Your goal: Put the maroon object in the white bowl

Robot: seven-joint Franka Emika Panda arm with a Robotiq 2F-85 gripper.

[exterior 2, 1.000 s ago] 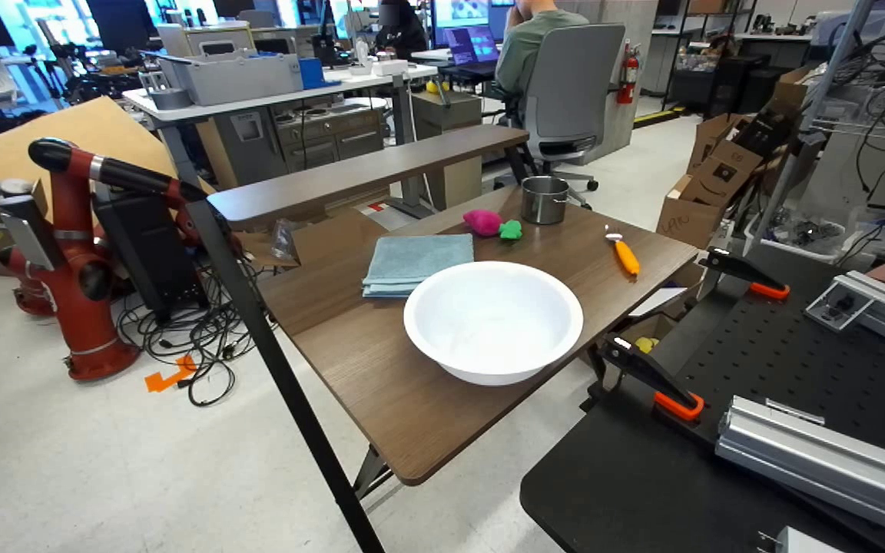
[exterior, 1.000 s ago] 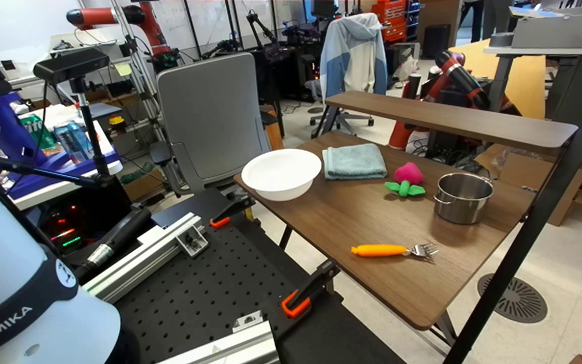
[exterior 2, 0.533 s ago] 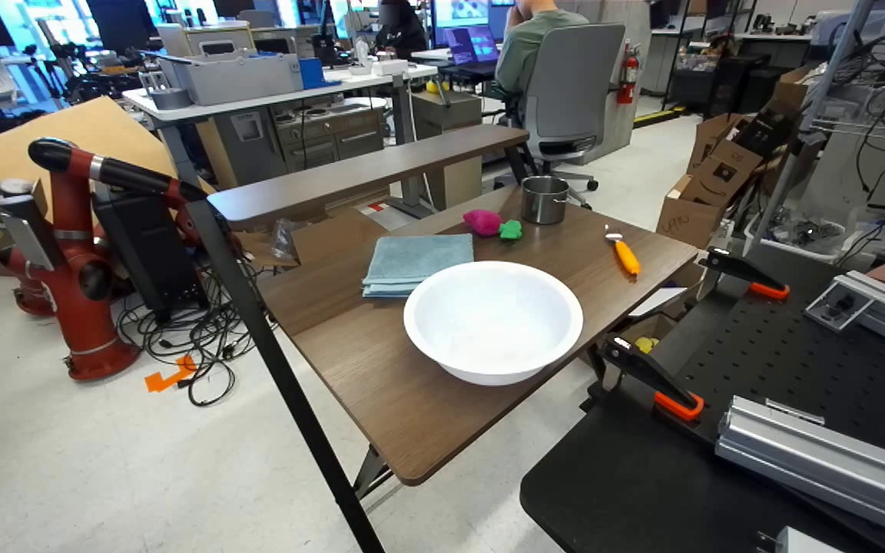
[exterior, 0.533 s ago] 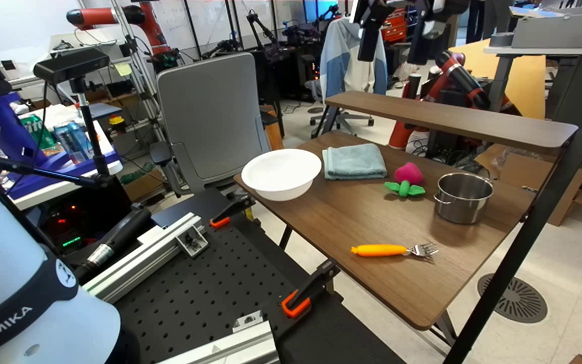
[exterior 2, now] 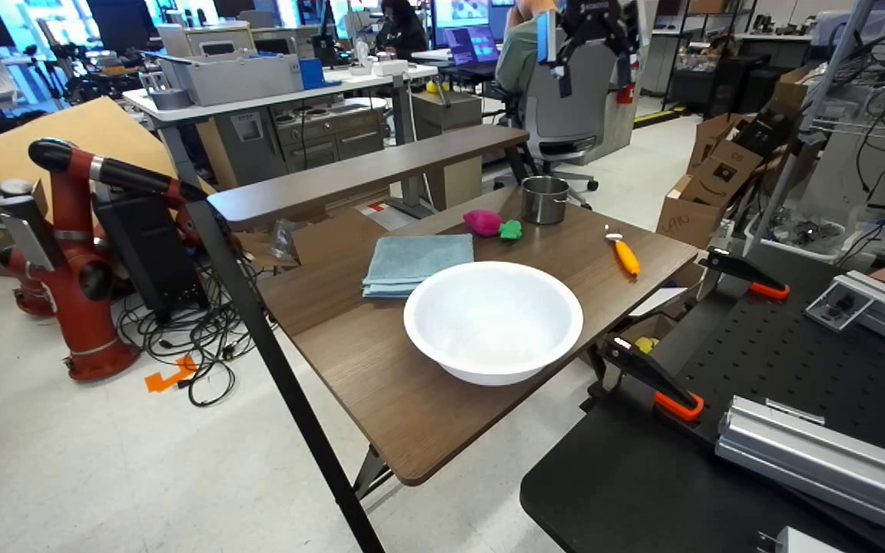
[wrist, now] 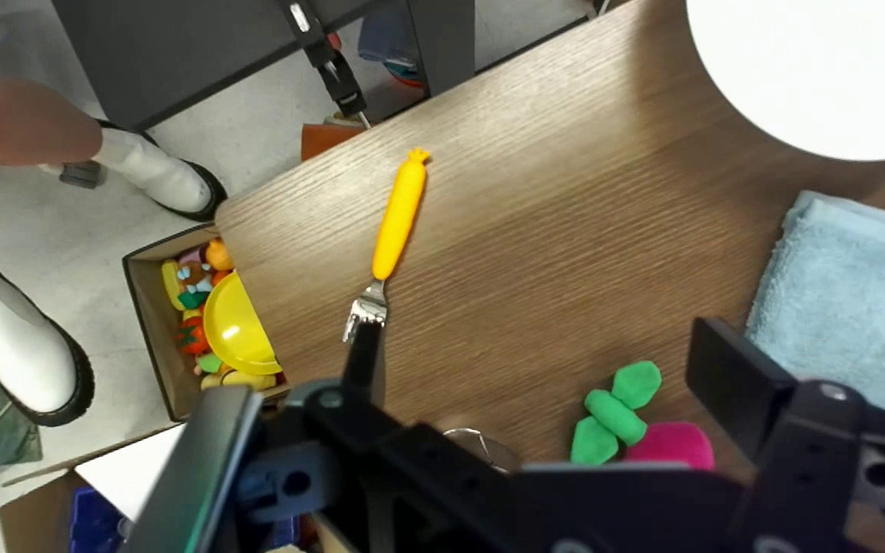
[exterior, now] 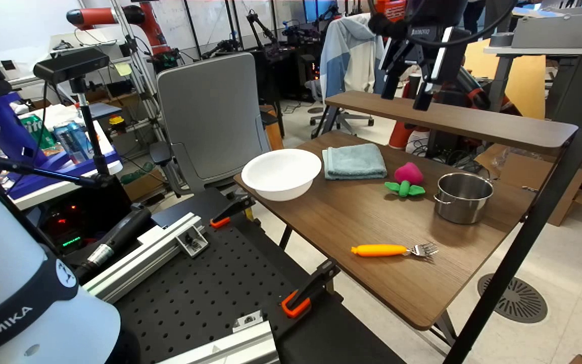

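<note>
The white bowl (exterior 2: 493,322) stands near the edge of the table (exterior: 367,215); a broad stretch of wood separates it from the orange-handled fork (exterior: 381,250); the maroon object (exterior: 408,174) rests between the folded towel (exterior: 354,162) and the steel pot (exterior: 463,202); in the wrist view the bowl is cut off, the pot mostly hidden; the fingers (exterior: 390,86), spread wide, hang tips down well above the table.

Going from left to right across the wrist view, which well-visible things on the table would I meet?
Fork with yellow-orange handle → maroon object → light-blue towel. The white bowl is left out, because its span overlaps the towel's.
</note>
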